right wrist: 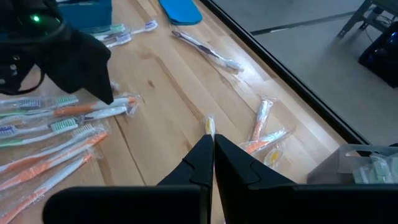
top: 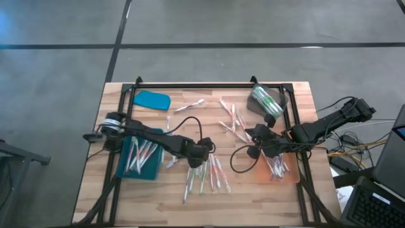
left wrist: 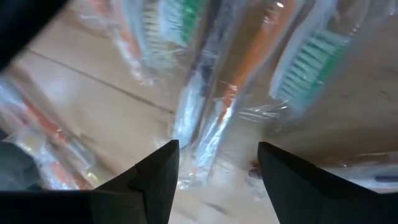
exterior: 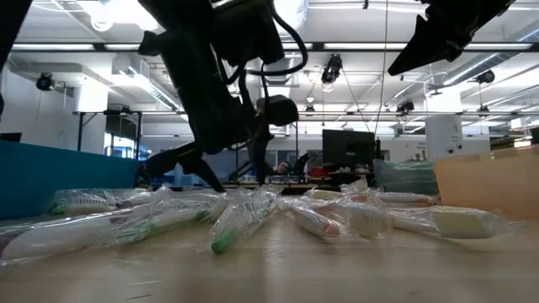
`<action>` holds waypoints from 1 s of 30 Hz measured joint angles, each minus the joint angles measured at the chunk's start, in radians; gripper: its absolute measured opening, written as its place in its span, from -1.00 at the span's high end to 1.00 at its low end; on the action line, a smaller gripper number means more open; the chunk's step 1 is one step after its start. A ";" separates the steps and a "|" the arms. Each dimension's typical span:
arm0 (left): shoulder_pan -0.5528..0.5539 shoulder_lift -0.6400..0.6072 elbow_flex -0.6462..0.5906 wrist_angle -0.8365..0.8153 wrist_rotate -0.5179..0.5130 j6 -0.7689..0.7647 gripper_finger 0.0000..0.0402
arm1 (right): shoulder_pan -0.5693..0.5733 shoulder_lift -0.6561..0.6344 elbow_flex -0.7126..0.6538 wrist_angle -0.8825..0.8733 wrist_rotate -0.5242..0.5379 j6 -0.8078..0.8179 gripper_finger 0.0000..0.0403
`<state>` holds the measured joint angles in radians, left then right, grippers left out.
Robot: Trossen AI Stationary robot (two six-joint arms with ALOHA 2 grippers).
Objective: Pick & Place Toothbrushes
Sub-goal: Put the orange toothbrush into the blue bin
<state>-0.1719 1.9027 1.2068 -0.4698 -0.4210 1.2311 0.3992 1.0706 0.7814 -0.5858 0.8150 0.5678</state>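
Note:
Wrapped toothbrushes [top: 209, 174] lie scattered on the wooden table, white with green or orange parts. My left gripper [top: 201, 152] hangs open low over this pile. In its wrist view the left gripper [left wrist: 217, 165] has a finger on either side of a wrapped orange toothbrush [left wrist: 233, 87] and does not touch it. My right gripper [top: 258, 135] is to the right of the pile, raised above the table. The right gripper [right wrist: 211, 140] is shut, with a thin pale toothbrush tip [right wrist: 210, 126] showing past its fingertips. More toothbrushes lie in both trays. My right gripper holds nothing between its two shut fingers. Only the short end [right wrist: 210, 126] of a toothbrush below, beyond the fingertips shows, and the fingers hide the rest. That end lies on the table.
A teal tray [top: 126, 168] sits at the left and an orange tray [top: 292, 178] at the right, both holding toothbrushes. A blue lid [top: 152, 99] and a clear bag of brushes [top: 266, 101] lie near the far edge. A black frame [top: 190, 85] borders the table, and cables loop by both grippers.

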 joint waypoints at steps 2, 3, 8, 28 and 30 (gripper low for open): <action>0.000 0.013 0.000 0.000 -0.001 0.014 -0.11 | 0.000 0.000 0.000 0.000 0.000 -0.001 0.96; 0.000 0.018 0.001 0.001 -0.003 0.025 -0.11 | 0.000 0.000 0.000 0.000 0.000 -0.003 0.96; -0.002 0.038 0.004 0.000 -0.015 0.077 -0.11 | 0.000 0.000 0.000 0.000 0.001 -0.003 0.96; -0.002 0.042 0.001 -0.025 -0.004 0.155 0.12 | 0.000 0.000 0.000 0.000 0.026 -0.003 0.96; -0.002 0.042 0.001 -0.028 -0.004 0.155 0.18 | 0.000 0.000 0.000 0.000 0.026 -0.002 0.96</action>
<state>-0.1737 1.9450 1.2076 -0.4975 -0.4248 1.3857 0.3992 1.0706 0.7811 -0.5858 0.8410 0.5655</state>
